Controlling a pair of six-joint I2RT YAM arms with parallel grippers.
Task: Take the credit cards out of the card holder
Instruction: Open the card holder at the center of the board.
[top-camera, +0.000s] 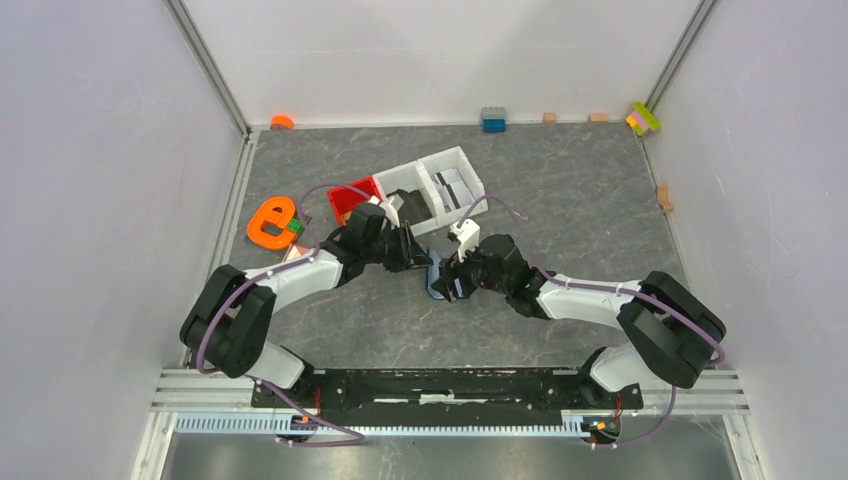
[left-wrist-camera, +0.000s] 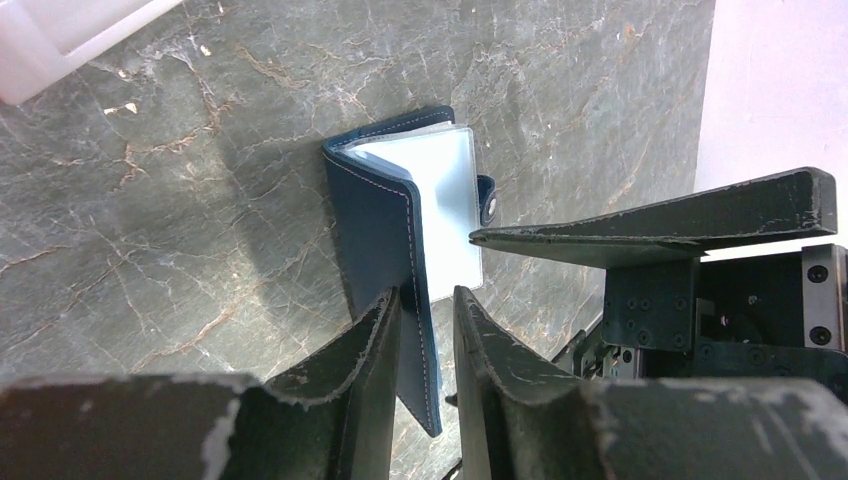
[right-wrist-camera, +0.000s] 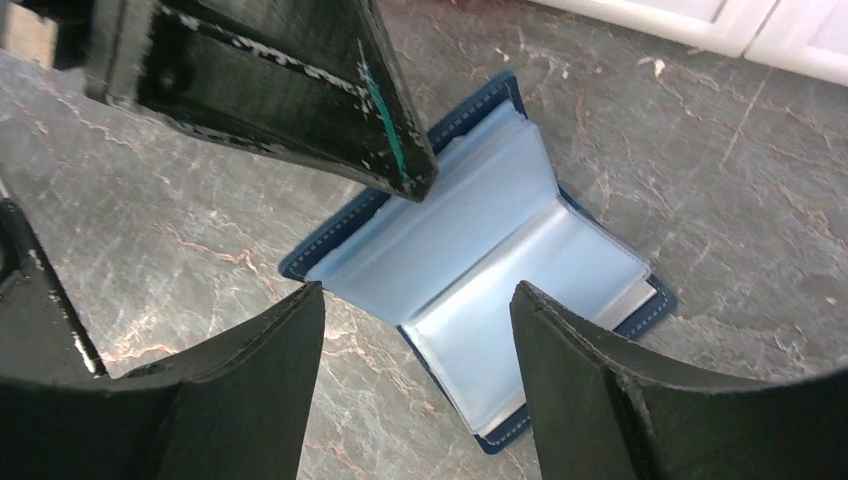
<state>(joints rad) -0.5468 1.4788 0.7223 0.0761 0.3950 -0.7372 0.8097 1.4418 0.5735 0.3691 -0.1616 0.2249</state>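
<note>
The navy card holder (top-camera: 436, 278) lies open on the grey table between both arms, its pale blue sleeves (right-wrist-camera: 470, 270) facing up. One cover (left-wrist-camera: 380, 230) stands upright between the fingers of my left gripper (left-wrist-camera: 428, 295). It rests against one finger, and a slim gap shows to the other. My left gripper's finger (right-wrist-camera: 400, 165) sits at the inside of that cover. My right gripper (right-wrist-camera: 417, 290) hovers open over the sleeves with nothing in it. A light grey credit card edge (right-wrist-camera: 636, 300) peeks from the sleeve on the flat side.
A white two-compartment bin (top-camera: 447, 160) stands just behind the holder, with a black lump (top-camera: 410, 203) and flat grey pieces (top-camera: 458, 188) in it. A red bin (top-camera: 350, 192) is beside it. An orange object (top-camera: 270, 222) lies left. Toy blocks (top-camera: 492, 119) line the back wall.
</note>
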